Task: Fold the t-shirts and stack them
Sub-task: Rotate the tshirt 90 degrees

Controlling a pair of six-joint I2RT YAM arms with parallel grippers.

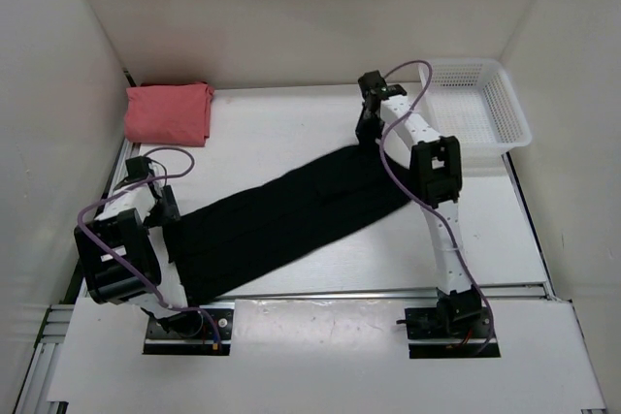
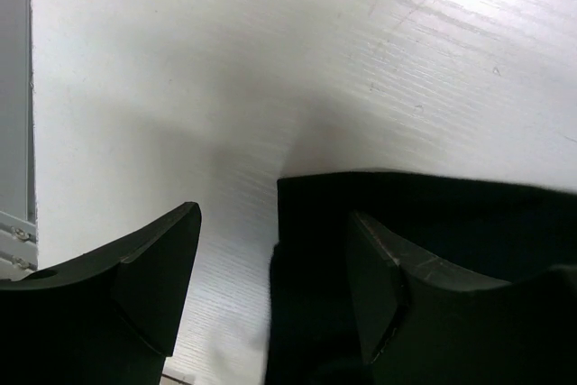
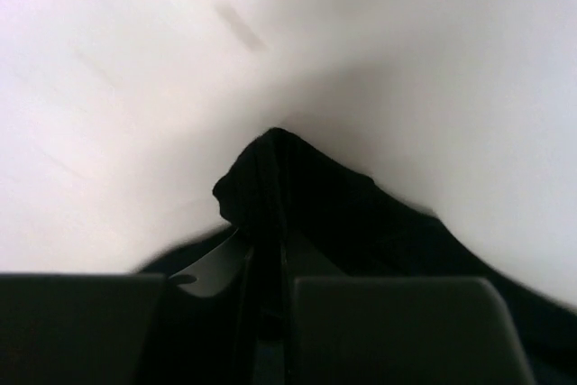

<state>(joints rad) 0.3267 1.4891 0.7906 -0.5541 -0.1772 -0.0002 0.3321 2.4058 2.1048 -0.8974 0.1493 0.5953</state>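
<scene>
The right gripper [image 1: 367,133] pinches a corner of the black t-shirt [image 1: 291,215], which lies stretched toward the left gripper [image 1: 167,208], whose jaws gape at the opposite corner. A white basket [image 1: 516,115] sits right of the right gripper, and a folded pink t-shirt [image 1: 168,112] lies beyond the left.

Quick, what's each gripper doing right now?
Left gripper: open, over the edge of the black t-shirt.
Right gripper: shut on the black t-shirt.

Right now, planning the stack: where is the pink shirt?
The pink shirt lies folded at the far-left corner of the table in the top view, apart from the black shirt.
</scene>
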